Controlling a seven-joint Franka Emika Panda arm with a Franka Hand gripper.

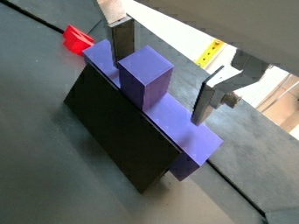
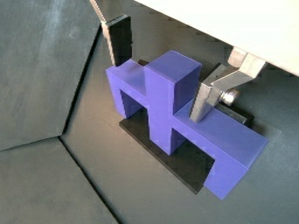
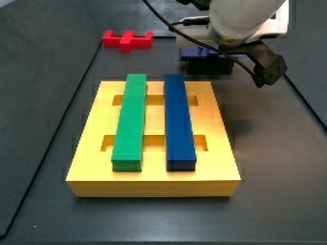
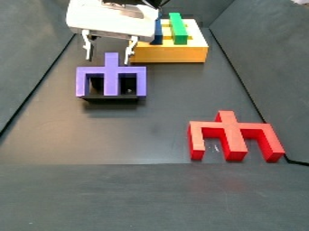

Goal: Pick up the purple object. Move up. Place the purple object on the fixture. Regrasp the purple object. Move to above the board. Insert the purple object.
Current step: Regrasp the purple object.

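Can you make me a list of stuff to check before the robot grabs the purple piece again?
1. Purple piece sits on the fixture: ok.
2. Gripper is over the piece, one finger each side of the stem: ok.
3. Fingers are open, not yet squeezing the stem: ok in both wrist views.
4. Piece sits straight, not tipped: ok in a side view.
5. Red piece lies far from the gripper: ok.
6. Board has a free slot for the piece: cannot tell.
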